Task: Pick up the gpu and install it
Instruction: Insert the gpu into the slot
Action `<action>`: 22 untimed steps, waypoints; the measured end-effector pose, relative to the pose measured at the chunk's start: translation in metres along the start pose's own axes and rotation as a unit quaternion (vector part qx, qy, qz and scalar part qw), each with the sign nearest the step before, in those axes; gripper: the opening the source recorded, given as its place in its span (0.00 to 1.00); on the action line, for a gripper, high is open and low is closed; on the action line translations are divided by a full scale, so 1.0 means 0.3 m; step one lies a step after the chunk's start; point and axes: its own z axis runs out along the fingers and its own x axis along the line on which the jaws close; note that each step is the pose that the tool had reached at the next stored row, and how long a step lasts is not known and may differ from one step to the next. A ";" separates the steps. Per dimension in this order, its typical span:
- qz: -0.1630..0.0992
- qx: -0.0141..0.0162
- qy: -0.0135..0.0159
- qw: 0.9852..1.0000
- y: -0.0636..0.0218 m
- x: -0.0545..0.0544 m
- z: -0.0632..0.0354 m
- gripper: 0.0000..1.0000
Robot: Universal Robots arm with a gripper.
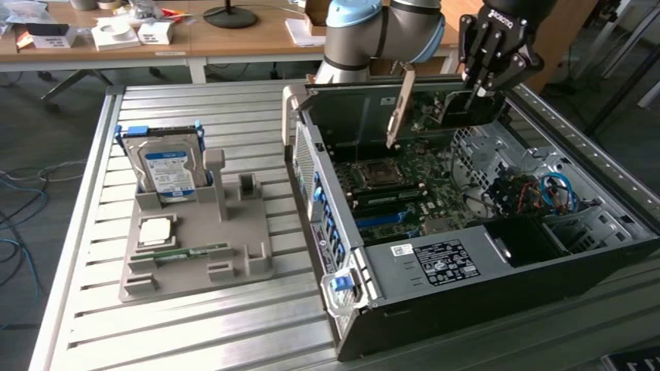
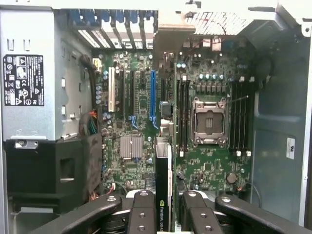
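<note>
Closed on the gpu with the gripper: one dark finger pressed to each flat side, card edge-on between them, its labelled edge toward the wrist. Hangs over the open computer case, silver bracket at the card's end away from the fingers, slanting down. Directly below the card, the motherboard. To one side of the card, a blue slot, a white slot and a finned heat sink. To the other side, a CPU socket between dark memory slots. Farther out, the power supply with its label. Well away from the gripper, outside the case on the slatted table, a grey holder carrying a hard drive and a memory stick.
</note>
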 end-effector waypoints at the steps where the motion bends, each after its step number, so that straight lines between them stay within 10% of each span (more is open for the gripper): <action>1: 0.000 0.003 0.000 1.000 0.002 0.000 0.000 0.26; 22: 0.026 0.003 0.000 1.000 0.021 0.005 0.004 0.26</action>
